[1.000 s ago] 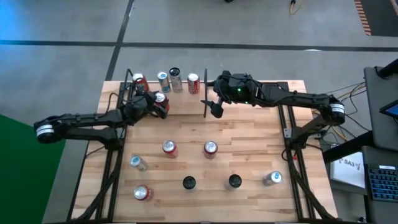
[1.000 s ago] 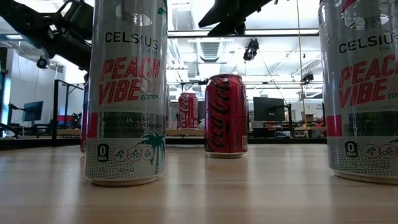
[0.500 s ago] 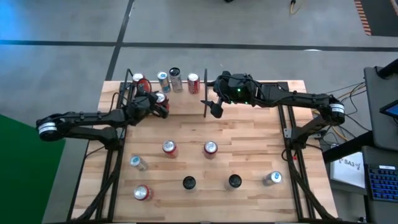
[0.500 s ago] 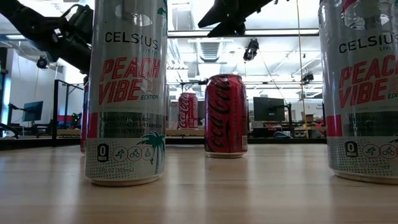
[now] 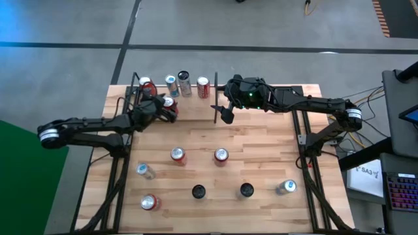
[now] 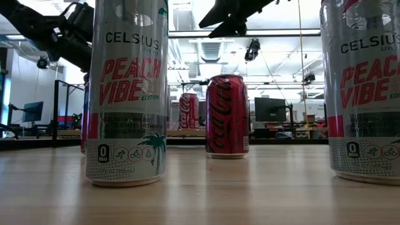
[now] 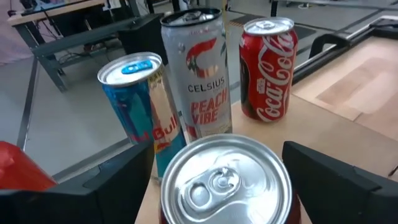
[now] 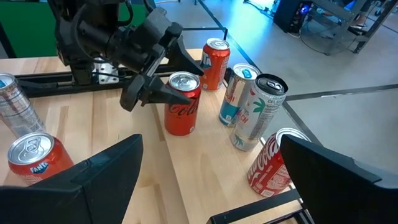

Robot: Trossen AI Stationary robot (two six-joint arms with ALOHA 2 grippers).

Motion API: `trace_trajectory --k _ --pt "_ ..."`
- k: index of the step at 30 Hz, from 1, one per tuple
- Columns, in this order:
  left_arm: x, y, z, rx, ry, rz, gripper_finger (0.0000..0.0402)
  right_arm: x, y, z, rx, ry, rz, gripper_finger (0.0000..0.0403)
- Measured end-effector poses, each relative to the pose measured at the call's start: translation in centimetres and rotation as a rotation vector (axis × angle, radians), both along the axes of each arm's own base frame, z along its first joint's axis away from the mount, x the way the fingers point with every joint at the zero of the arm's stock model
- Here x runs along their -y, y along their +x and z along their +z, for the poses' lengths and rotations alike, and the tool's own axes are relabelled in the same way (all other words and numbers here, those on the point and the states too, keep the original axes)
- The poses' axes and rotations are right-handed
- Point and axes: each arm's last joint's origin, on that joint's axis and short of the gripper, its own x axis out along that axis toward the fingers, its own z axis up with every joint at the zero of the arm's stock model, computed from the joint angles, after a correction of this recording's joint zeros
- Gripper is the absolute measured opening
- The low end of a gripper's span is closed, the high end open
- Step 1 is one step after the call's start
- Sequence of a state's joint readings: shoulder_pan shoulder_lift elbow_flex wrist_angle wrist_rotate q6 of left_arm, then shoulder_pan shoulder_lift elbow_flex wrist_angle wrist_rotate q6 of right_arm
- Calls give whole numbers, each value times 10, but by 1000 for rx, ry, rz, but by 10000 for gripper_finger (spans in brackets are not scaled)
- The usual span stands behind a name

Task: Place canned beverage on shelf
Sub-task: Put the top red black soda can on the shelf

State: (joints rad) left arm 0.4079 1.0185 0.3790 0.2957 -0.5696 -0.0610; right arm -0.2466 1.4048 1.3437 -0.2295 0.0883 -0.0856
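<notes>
The shelf (image 5: 155, 95) is a light wood board with black rods at the table's far edge. Several cans stand on it: an orange can (image 5: 145, 83), a blue Red Bull can (image 7: 134, 102), a Celsius can (image 7: 196, 74) and a Coca-Cola can (image 7: 267, 68). My left gripper (image 5: 168, 108) is shut on another red Coca-Cola can (image 8: 183, 102), upright, just on the near side of that row. My right gripper (image 5: 226, 115) is open and empty beside the upright black rod (image 5: 216, 98). My left gripper pinches the Coca-Cola can's side wall (image 8: 176, 98) between its two fingers, one on each side, below the rim. The fingers (image 8: 160, 94) come level from the table's left. The can stands upright; whether its base touches the board, I cannot tell.
Several more cans stand on the near half of the table, among them two red ones (image 5: 178, 155) (image 5: 221, 155) and two dark-topped ones (image 5: 198, 191) (image 5: 245, 190). The low view shows two Celsius cans (image 6: 128, 94) close up.
My left gripper has gone a little toward the table's far edge and the row of cans, still shut on the Coca-Cola can, which stays upright.
</notes>
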Motion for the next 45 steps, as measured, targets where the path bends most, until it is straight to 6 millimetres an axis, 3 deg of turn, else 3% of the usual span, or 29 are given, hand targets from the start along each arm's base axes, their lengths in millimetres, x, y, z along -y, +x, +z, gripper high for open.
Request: trace_trajectory --k 4,14,19,24,32,45 --pt "2 -3 10 28 18 -5 344 0 0 0 0 1 0 368" --pt "11 -2 65 32 -28 -175 331 0 -1 1 4 0 0 368" --pt "13 5 89 59 -177 -227 282 0 -1 1 5 -1 0 368" --pt "9 14 101 -20 -295 -162 189 0 -1 1 4 -3 1 368" --pt "2 33 98 -119 -366 -167 12 0 -1 1 -2 -2 2 368" --pt "-3 45 71 -254 -440 -108 1 -1 -1 0 -3 2 10 368"
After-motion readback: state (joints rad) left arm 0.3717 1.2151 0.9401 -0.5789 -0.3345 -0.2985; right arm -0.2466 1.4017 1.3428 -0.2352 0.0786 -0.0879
